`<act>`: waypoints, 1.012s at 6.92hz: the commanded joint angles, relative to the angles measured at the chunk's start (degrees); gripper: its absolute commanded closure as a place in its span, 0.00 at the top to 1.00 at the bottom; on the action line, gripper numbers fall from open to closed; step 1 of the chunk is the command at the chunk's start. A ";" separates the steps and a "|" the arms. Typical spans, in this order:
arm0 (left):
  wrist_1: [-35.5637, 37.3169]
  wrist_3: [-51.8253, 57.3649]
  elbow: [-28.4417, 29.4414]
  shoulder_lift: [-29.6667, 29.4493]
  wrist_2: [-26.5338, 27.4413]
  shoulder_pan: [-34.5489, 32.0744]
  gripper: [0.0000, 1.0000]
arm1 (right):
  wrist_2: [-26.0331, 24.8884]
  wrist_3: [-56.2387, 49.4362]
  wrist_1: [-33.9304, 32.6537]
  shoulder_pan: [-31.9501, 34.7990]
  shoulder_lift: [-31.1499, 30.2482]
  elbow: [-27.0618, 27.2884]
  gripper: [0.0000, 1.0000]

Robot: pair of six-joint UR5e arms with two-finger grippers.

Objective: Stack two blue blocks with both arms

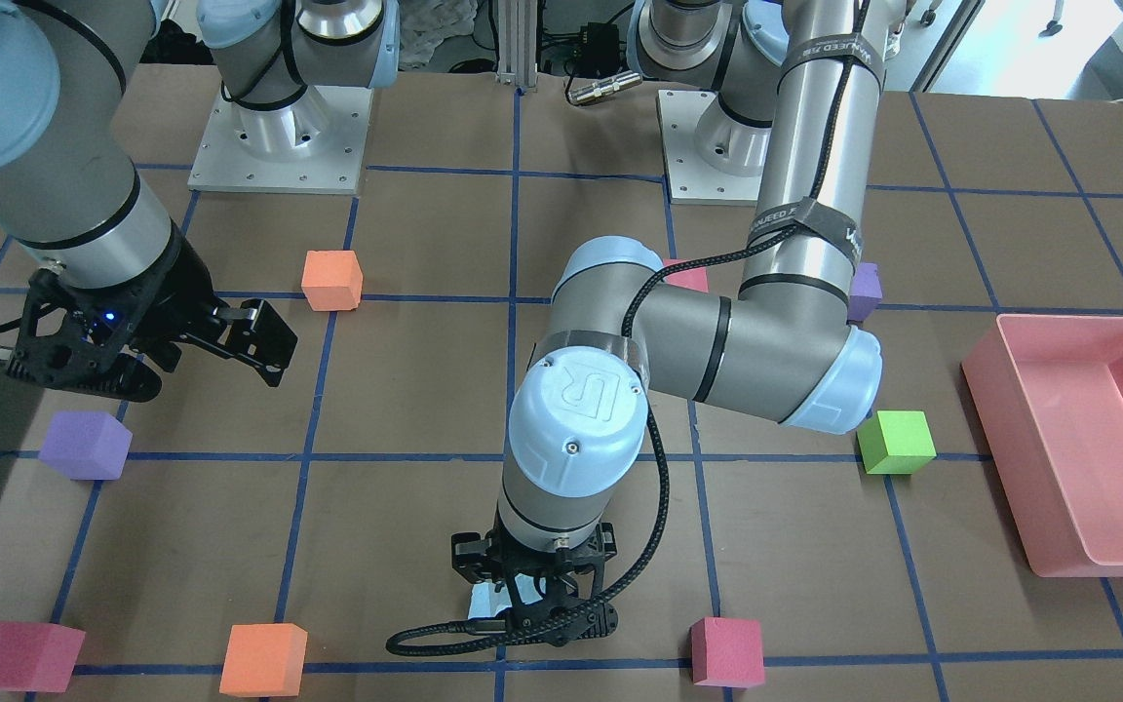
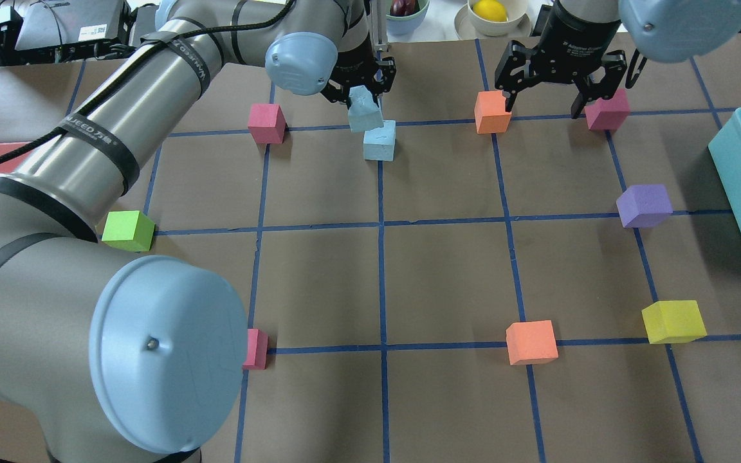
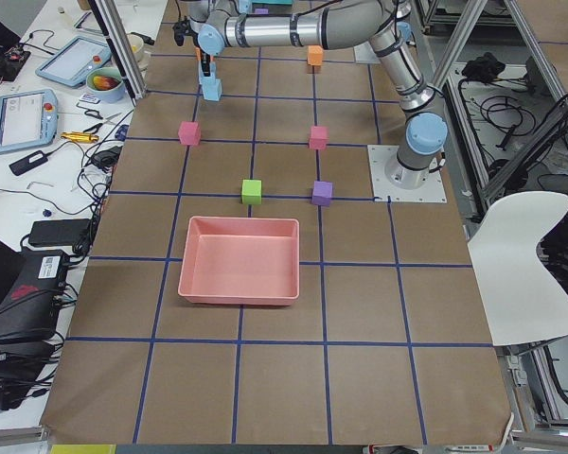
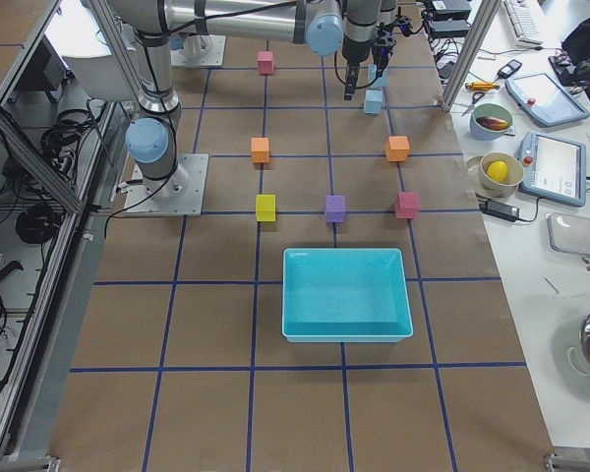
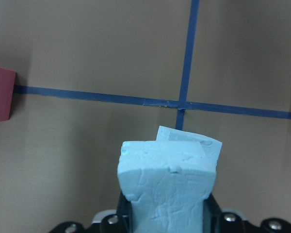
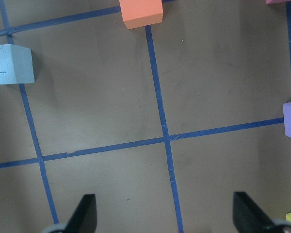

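your left gripper (image 2: 361,96) pinches the first blue block (image 2: 365,110), tilted, just over the second blue block (image 2: 379,141) resting on the table (image 2: 448,276) — your right gripper (image 2: 545,106) hangs apart, fingers spread wide.

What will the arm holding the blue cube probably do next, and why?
Most likely the left tool should shift slightly to centre over the blue block on the table, then lower. The held blue block hangs tilted and off to one side of it. In the left wrist view only a corner of the lower block shows past it. The right tool is open and empty.
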 commanded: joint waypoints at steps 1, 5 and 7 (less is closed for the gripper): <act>-2.60 0.05 0.42 -0.61 0.25 -1.39 0.14 | -0.35 0.99 0.13 0.02 -1.68 1.15 1.00; 0.18 0.84 1.65 -3.32 -0.01 -1.39 0.14 | -0.09 0.64 0.56 -0.06 -4.14 2.03 1.00; 0.19 0.49 1.74 -3.42 -0.19 -1.39 0.14 | 0.35 0.12 3.53 0.11 -5.36 1.94 1.00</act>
